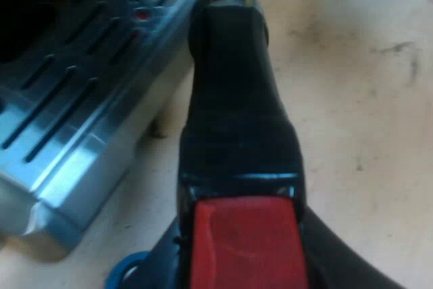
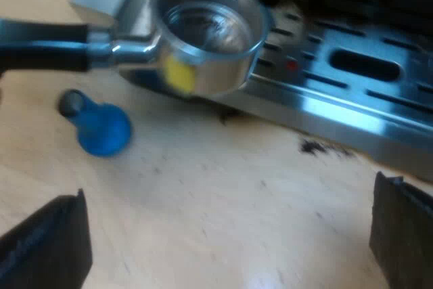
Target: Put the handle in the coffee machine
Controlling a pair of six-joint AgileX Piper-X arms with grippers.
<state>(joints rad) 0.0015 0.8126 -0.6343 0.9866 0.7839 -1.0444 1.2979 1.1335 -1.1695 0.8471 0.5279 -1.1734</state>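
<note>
1. Black fingers [image 1: 335, 255] of the left gripper [image 1: 243, 269] are pressed against both sides of the portafilter [image 1: 233, 99], whose handle is pinched between them at its red end [image 1: 243, 241].
2. From that grip the dark handle reaches outward to a metal neck, which is seen just beside the edge of the slotted steel drip tray [image 1: 74, 120].
3. In the right wrist view the portafilter is held level above the wooden table [image 2: 203, 194], with its basket [image 2: 210, 28] at the front edge of the espresso machine [image 2: 352, 93], over the tray's rim.
4. The basket is turned open side up, and bare shiny metal is seen inside it. A yellow mark [image 2: 177, 72] is borne on its outer wall.
5. The fingers [image 2: 47, 241] of the right gripper [image 2: 223, 235] are spread wide over bare table, well apart from the portafilter.
6. A blue tamper [image 2: 101, 130] is laid on the table near the handle, without touching it.
7. Dark coffee grounds [image 2: 325, 147] are scattered on the table just beside the tray.
</note>
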